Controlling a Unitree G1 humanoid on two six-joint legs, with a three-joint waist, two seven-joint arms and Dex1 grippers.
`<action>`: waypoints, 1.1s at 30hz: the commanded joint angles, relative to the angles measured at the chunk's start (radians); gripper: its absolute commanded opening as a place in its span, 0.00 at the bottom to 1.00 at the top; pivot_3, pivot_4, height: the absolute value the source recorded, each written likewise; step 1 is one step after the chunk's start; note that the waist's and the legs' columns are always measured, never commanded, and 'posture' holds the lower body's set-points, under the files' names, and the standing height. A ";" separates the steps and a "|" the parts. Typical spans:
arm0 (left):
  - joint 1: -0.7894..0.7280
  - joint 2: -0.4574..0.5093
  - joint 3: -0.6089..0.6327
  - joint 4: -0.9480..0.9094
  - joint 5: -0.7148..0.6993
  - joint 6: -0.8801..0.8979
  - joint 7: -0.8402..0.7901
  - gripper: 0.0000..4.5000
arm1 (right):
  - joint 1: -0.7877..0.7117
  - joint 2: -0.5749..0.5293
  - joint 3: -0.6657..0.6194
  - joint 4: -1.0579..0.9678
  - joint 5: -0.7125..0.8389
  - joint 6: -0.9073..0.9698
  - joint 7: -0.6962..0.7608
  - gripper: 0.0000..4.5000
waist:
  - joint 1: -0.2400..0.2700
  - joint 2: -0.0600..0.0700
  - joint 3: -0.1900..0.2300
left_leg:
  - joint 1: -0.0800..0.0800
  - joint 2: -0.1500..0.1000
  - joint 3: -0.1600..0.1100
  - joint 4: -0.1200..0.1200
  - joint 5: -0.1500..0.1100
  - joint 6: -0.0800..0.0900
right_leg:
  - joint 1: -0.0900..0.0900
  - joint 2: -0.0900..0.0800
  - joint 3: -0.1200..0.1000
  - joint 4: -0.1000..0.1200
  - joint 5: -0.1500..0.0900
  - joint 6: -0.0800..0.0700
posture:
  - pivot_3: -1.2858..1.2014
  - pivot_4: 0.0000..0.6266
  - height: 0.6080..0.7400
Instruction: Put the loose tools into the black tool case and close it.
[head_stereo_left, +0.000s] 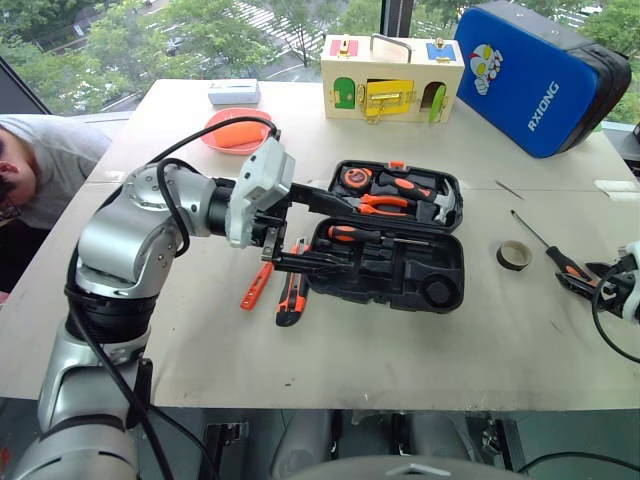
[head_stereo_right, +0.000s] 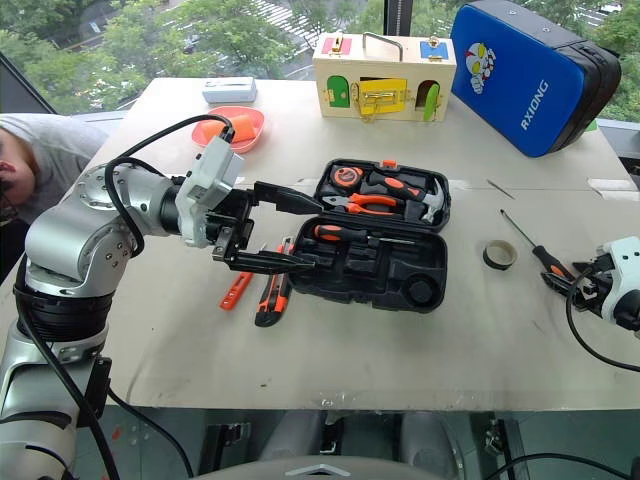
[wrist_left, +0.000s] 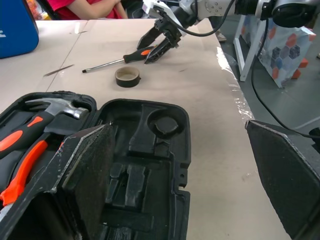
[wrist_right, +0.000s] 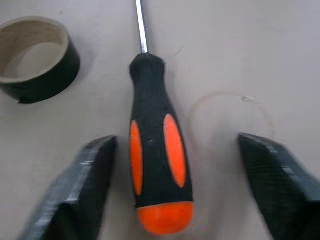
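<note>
The black tool case (head_stereo_left: 385, 282) lies open mid-table. One black-and-orange screwdriver (head_stereo_left: 352, 235) rests in its near half. My left gripper (head_stereo_left: 318, 232) hovers open over the case's left end, holding nothing. Left of the case lie the slim orange tester screwdriver (head_stereo_left: 256, 286) and the utility knife (head_stereo_left: 292, 296). To the right of the case sits the black tape roll (head_stereo_left: 514, 255). Past it lies a second screwdriver (wrist_right: 157, 150), and my right gripper (wrist_right: 175, 142) is open with a finger on each side of its handle, not pressing it.
Hammer (head_stereo_left: 440, 205), pliers (head_stereo_left: 380, 204) and tape measure (head_stereo_left: 356, 178) sit in the case's far half. At the table's back stand a wooden box with coloured doors (head_stereo_left: 392, 75), a blue padded bag (head_stereo_left: 540, 75), an orange dish (head_stereo_left: 236, 131) and a small white box (head_stereo_left: 234, 92). A person (head_stereo_left: 35, 165) leans in at the left.
</note>
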 joint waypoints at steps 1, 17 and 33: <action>-0.016 0.007 0.016 -0.006 -0.021 -0.011 0.003 1.00 | 0.016 -0.002 -0.011 -0.013 0.002 -0.016 -0.002 0.42 | -0.001 0.000 0.000 | 0.000 0.000 0.000 0.000 0.000 0.000 | 0.000 0.000 0.000 0.000 0.000 0.000 | 0.52 0.24 0.96; 0.163 0.177 0.069 -0.016 0.007 -0.043 -0.013 1.00 | -0.339 -0.003 0.347 -0.545 0.142 0.130 0.280 0.11 | -0.021 0.006 0.004 | 0.003 0.002 -0.002 -0.003 0.000 0.000 | -0.003 0.004 0.005 0.002 0.000 0.000 | 0.52 0.24 0.96; 0.189 0.184 0.094 -0.063 -0.008 -0.047 0.064 1.00 | -0.442 0.080 0.621 -0.247 -0.167 -0.135 0.318 0.11 | 0.010 0.004 0.006 | -0.003 -0.004 -0.004 -0.001 -0.001 0.001 | -0.005 0.000 0.003 -0.002 0.001 0.002 | 0.52 0.24 0.96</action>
